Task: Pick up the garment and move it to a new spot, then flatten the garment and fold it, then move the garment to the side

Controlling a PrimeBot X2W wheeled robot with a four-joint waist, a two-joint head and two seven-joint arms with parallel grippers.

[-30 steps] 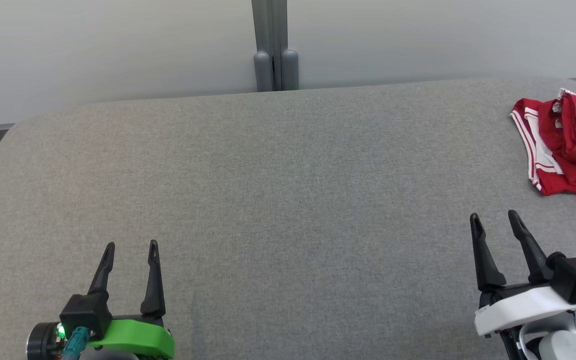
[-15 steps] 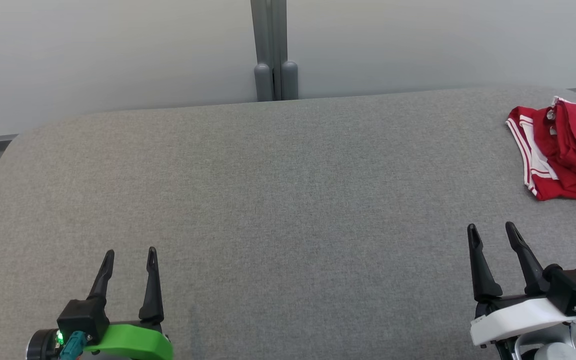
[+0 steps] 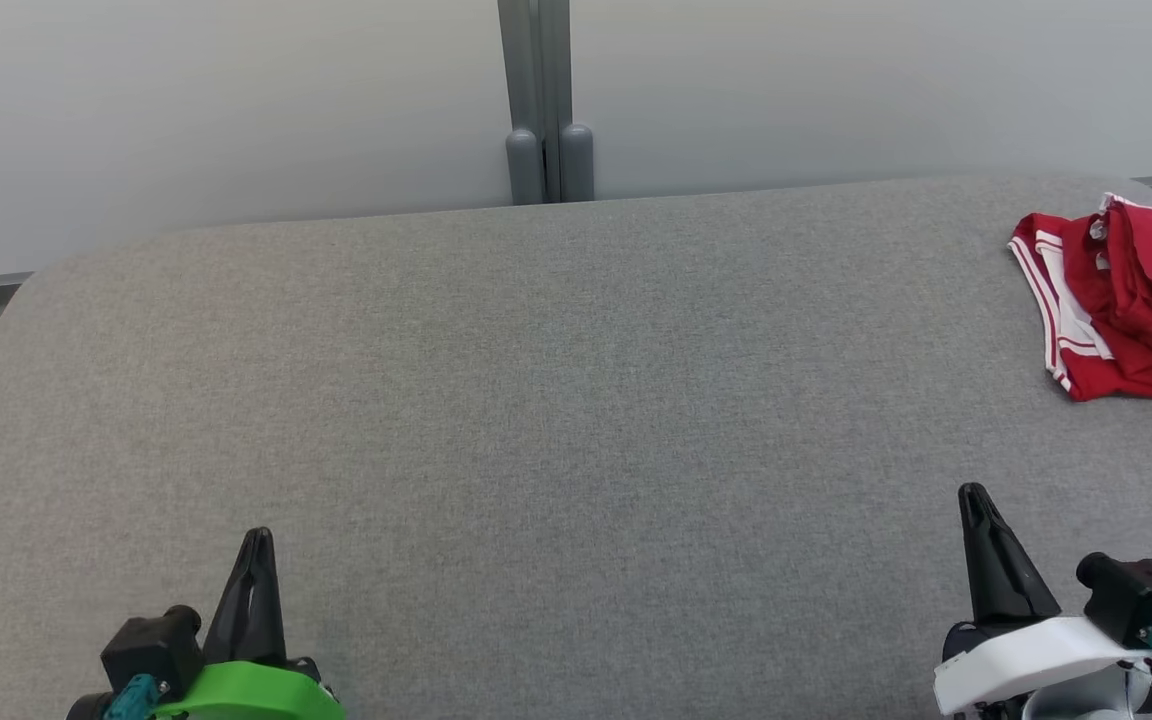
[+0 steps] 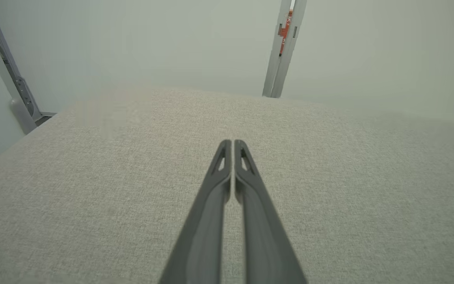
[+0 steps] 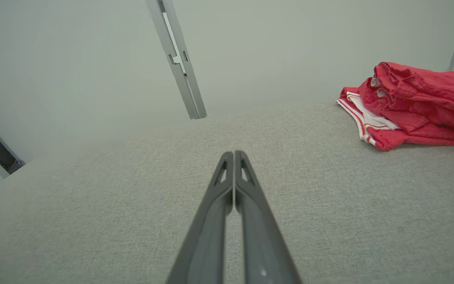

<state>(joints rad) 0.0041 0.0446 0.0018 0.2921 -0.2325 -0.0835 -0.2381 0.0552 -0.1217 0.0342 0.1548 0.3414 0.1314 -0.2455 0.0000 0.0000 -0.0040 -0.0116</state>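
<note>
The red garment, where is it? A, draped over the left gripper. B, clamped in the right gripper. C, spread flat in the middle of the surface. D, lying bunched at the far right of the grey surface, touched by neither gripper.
D: the red garment lies crumpled at the far right of the grey surface, apart from the shut right gripper and left gripper.

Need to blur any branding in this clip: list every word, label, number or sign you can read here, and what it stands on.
None can be read.
Orange strip in the slot of the grey post, left wrist view: pale marks, too blurred to read.
Pale tag on the red garment: too small to tell whether it bears print.
</note>
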